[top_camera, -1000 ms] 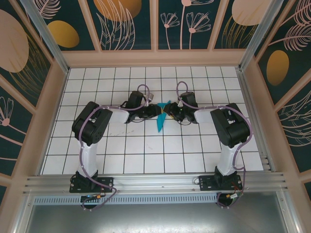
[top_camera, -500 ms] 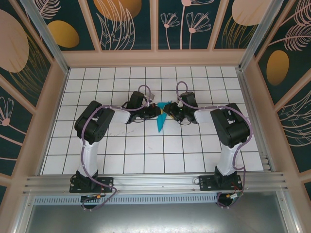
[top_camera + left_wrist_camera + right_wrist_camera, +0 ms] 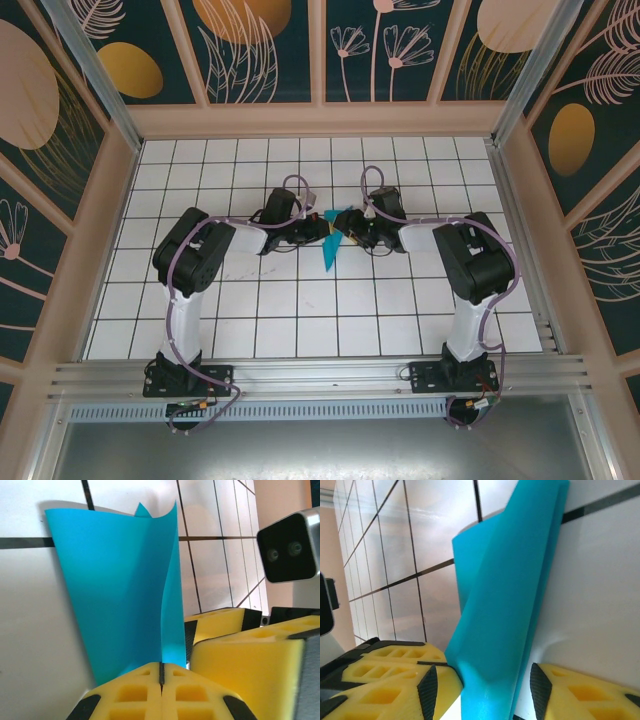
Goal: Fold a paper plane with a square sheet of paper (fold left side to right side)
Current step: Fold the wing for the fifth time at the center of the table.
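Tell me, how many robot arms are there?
2: the left arm rises from the near-left, the right arm from the near-right; both reach to the paper mid-table.

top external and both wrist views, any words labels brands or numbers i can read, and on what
None readable.
The paper plane is plain cyan, unmarked.
The left end effector and right end effector are bare yellow and black, with no label.
The wall panels carry only flower and leaf patterns.
Any marking on the arm bases is too small to tell.

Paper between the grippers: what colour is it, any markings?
Plain cyan-teal paper, no markings; clearest in the left wrist view.
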Tool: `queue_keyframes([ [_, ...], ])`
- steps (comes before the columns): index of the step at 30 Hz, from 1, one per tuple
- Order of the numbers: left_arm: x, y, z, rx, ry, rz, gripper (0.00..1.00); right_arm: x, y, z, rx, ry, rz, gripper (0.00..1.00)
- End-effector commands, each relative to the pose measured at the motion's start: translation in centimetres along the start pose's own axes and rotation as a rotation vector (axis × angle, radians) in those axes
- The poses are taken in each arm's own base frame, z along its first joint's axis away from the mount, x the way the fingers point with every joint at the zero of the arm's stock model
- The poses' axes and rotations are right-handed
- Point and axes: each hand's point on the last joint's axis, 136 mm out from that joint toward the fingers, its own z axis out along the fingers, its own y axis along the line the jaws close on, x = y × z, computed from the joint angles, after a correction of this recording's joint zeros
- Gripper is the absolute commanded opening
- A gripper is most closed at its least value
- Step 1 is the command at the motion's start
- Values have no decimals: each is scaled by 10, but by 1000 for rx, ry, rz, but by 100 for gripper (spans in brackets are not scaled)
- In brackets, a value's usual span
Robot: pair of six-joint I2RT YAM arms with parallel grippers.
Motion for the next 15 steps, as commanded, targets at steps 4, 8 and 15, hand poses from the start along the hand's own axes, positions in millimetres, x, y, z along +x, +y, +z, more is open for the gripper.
queue_keyframes([
  [4,-9,-3,-8,-1,-34,39,0,-16,13,-3,-59,-38,-28,65],
  [8,-9,-1,-9,-9,-37,38,0,-20,7,2,-28,-42,-6,70],
  [15,-11,4,-9,-36,-50,40,0,-26,10,5,-26,-46,-15,73],
])
